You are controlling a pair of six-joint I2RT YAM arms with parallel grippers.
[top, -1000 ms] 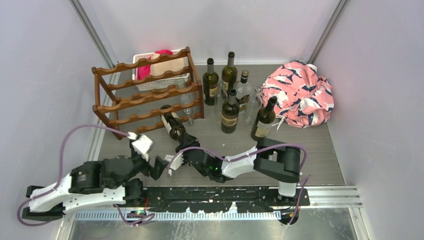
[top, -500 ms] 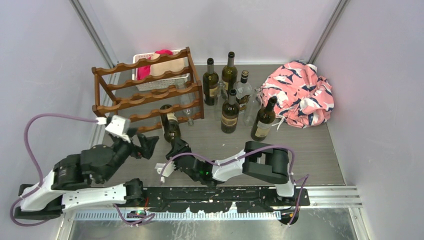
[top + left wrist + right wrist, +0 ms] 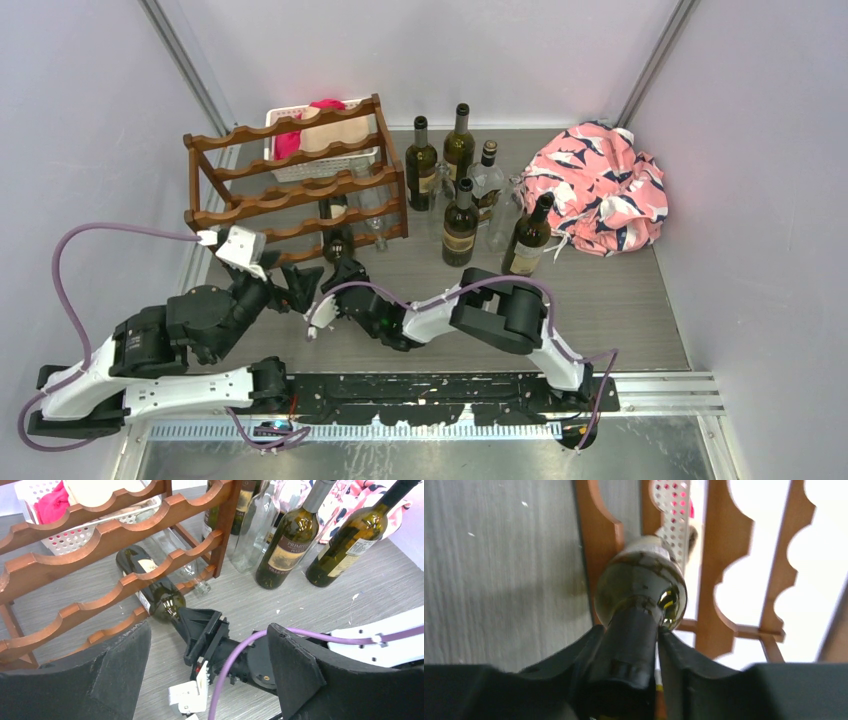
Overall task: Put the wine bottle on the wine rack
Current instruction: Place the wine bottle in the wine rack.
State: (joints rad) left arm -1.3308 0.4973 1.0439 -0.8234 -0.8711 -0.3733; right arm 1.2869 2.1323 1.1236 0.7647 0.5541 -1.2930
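The right gripper (image 3: pixel 345 277) is letting go of the wine bottle's neck, low in the wine rack (image 3: pixel 290 195); the left gripper (image 3: pixel 298 284) is wide open, empty.

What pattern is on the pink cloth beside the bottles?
The cloth has white shark-like shapes on pink; top view shows it best.

Right tool (image 3: pixel 630 632) opens around the wine bottle's neck, left tool (image 3: pixel 207 630) gaping wide alongside.
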